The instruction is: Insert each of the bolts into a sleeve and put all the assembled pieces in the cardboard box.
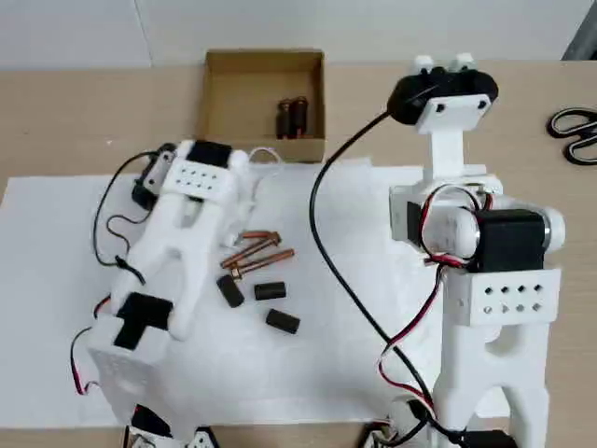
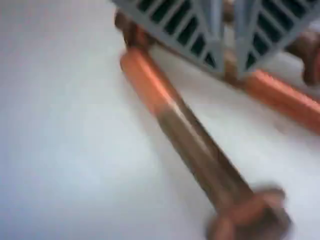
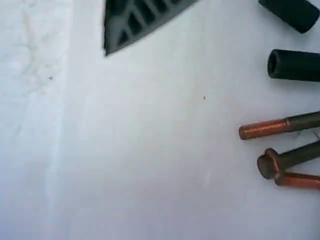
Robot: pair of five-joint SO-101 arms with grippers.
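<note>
Bolts (image 1: 254, 250), three copper-coloured pieces, lie loose in a cluster on the white sheet (image 1: 354, 373) that covers the middle of the table (image 1: 75, 112). Three black sleeves (image 1: 270, 291) lie near them on the same sheet, on the side away from the cardboard box (image 1: 217, 103). Each sleeve is separate from the bolts. The cardboard box stands at the far edge of the sheet and holds two assembled pieces (image 1: 291, 118), side by side near one corner.

The left arm lies low across the sheet, with the left gripper (image 2: 227, 67) down at the bolt cluster. In the left wrist view a flanged bolt (image 2: 185, 130) lies flat on the sheet just beside it. A second copper shaft runs off from the gripper's tip. Whether the left gripper is clamped on a bolt or released cannot be determined.

The right arm stands upright at the right side of the table. The right gripper (image 3: 135, 22) is over bare sheet, apart from the bolts and sleeves. Whether it is released or clenched cannot be determined.

A black cable (image 1: 336, 271) crosses the sheet between the arms. Scissors (image 1: 574, 131) lie at the table's right edge.
</note>
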